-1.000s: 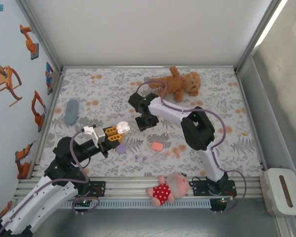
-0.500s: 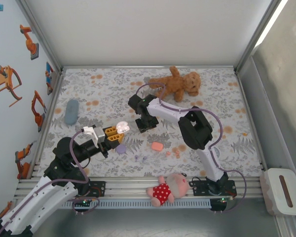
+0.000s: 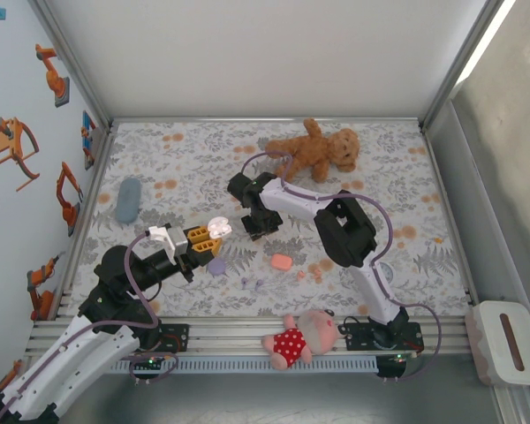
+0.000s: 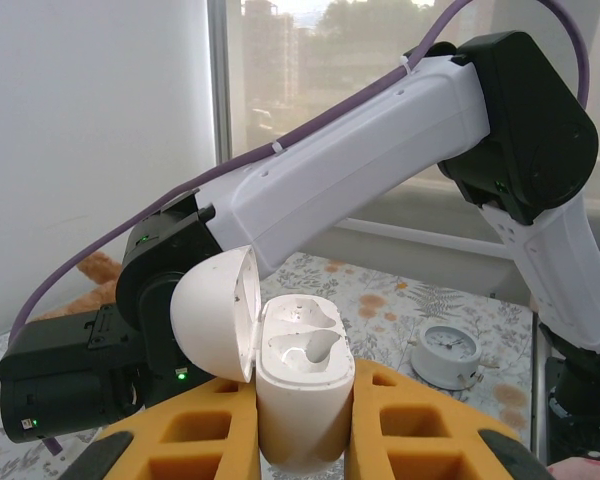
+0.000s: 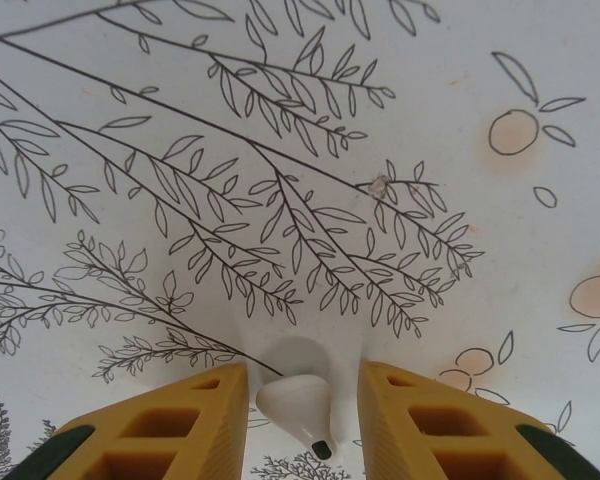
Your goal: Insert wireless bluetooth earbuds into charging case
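Note:
My left gripper (image 4: pixel 305 435) is shut on a white charging case (image 4: pixel 305 385), held upright above the table with its lid (image 4: pixel 215 315) swung open to the left and both wells empty. In the top view this case (image 3: pixel 218 227) sits left of centre. A white earbud (image 5: pixel 295 400) lies on the patterned table cover. My right gripper (image 5: pixel 302 375) is down over it, open, with a yellow finger (image 5: pixel 210 410) on each side and a small gap to each. In the top view my right gripper (image 3: pixel 254 228) is just right of the case. Tiny lilac earbuds (image 3: pixel 250 283) and orange-pink earbuds (image 3: pixel 309 275) lie nearer the front.
A lilac case (image 3: pixel 216 266) and a coral case (image 3: pixel 281 261) lie near the front middle. A teddy bear (image 3: pixel 314 150) is at the back, a grey-blue object (image 3: pixel 127 200) at the left, and a doll (image 3: pixel 300 336) on the front rail. A small white clock (image 4: pixel 447 352) stands on the table.
The right arm has moved down slightly and its jaws have narrowed. The left gripper and the white case have not moved.

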Action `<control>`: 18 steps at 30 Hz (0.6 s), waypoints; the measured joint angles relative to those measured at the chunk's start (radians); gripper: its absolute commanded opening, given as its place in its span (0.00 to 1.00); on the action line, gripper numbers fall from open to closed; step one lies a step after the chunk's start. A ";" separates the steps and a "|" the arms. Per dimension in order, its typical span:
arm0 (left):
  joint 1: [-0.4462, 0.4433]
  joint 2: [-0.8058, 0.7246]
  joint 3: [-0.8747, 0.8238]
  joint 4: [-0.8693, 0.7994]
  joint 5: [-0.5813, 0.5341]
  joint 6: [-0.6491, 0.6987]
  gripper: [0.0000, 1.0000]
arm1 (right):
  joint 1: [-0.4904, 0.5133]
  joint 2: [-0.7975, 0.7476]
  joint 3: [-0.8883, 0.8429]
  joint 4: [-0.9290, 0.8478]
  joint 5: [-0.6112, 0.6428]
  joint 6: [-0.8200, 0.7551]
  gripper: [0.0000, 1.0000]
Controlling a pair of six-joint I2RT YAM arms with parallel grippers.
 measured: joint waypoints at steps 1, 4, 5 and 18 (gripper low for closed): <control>0.000 0.000 0.000 0.000 0.000 0.000 0.00 | 0.000 0.000 0.000 0.000 0.000 0.000 0.33; 0.000 0.000 0.000 0.000 0.000 0.000 0.00 | 0.000 0.000 0.000 0.000 0.003 0.000 0.31; 0.000 0.001 0.000 0.000 0.000 0.000 0.00 | 0.000 0.000 0.000 0.000 0.003 0.000 0.30; 0.000 0.028 0.000 0.006 0.001 0.000 0.00 | 0.000 -0.005 -0.008 0.006 0.011 0.000 0.23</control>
